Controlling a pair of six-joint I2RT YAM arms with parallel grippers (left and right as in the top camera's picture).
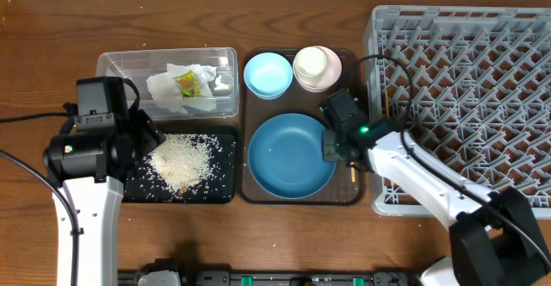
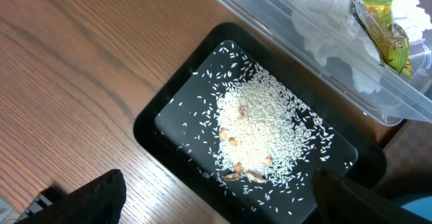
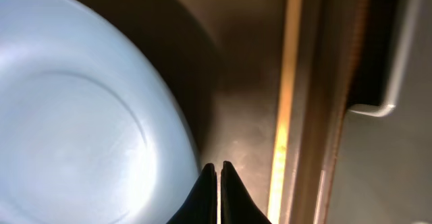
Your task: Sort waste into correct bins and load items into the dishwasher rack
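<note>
Plate (image 1: 291, 155) rim lies just beside my right fingers (image 3: 209, 200), pinched shut on nothing; left fingers (image 2: 94, 200) gape over the rice (image 2: 260, 129). Lifting now, I'd likely come up empty.

Overhead top-down, right wrist close, sharing plate (image 1: 291, 155)

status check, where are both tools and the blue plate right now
Left tool open above black tray. Right tool shut at right rim of blue plate, grip unclear. Chopstick close beside it on brown tray.
</note>
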